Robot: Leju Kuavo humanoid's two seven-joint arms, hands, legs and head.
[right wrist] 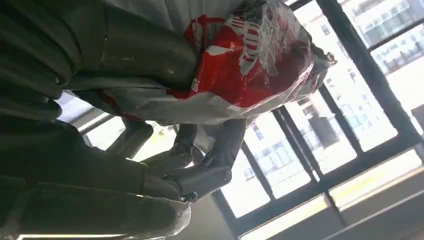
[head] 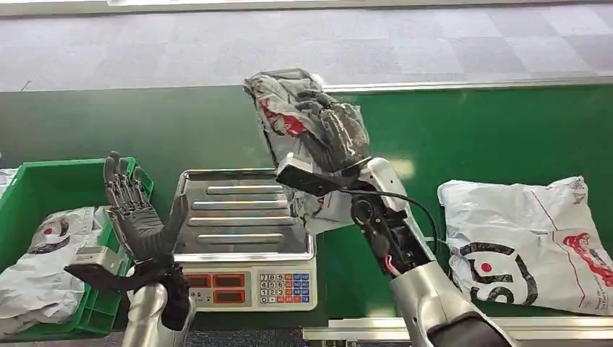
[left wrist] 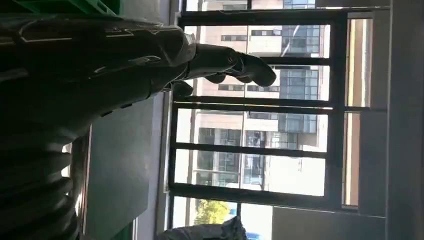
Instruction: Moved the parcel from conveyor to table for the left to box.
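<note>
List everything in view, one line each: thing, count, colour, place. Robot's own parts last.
Held parcel: one, grey-white with red print, lifted above the scale.
Parcel on conveyor: one, white with red and black print, lying at the right.
Conveyor belt: one, green, on the right half.
Scale: one, metal tray with keypad, left of the belt.
Crate: one, green, at the left.
Parcel in crate: one, grey-white.
Windows: dark-framed, seen from the wrist views.
Right hand: dark, gripping the held parcel.
Left hand: dark, raised, fingers apart, holding nothing.

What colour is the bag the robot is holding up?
The parcel is grey-white plastic with a big red printed patch, clearest in the right wrist view; the right hand holds it.
</note>
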